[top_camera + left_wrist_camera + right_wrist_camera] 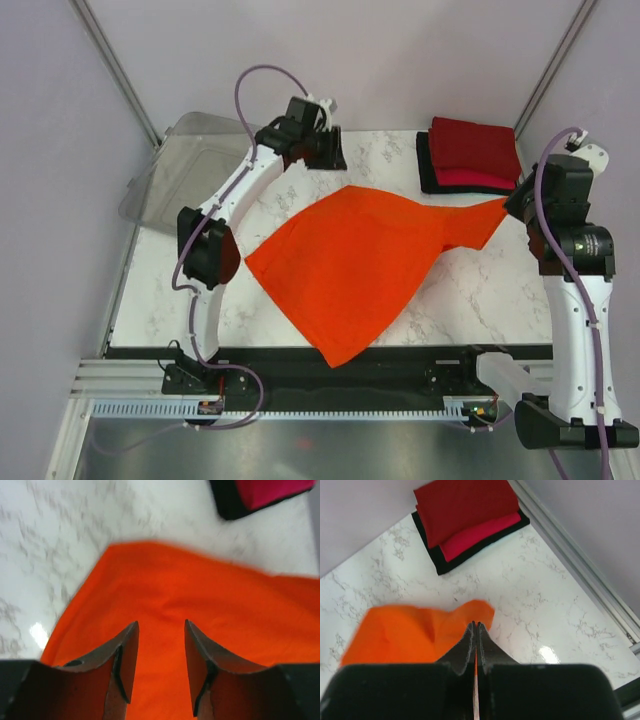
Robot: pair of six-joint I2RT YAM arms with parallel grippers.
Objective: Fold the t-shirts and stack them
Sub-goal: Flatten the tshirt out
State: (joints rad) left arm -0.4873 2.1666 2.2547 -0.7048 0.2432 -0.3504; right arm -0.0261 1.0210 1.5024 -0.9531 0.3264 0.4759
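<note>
The bright orange t-shirt (350,265) lies spread over the middle of the marble table, its right end pulled up into a narrow point. My right gripper (514,205) is shut on that point; in the right wrist view (476,625) orange cloth (395,635) shows between the closed jaws. My left gripper (325,155) hovers over the shirt's far edge, and in the left wrist view it (161,625) stands open with only orange cloth (200,595) below and nothing between the fingers. Dark red, pinkish-red and black t-shirts sit folded in a stack (470,155) at the back right.
A clear plastic bin (190,165) stands at the back left, overhanging the table's edge. The folded stack (467,517) lies close to the right frame rail (580,555). Bare marble (480,300) shows in front of the right arm.
</note>
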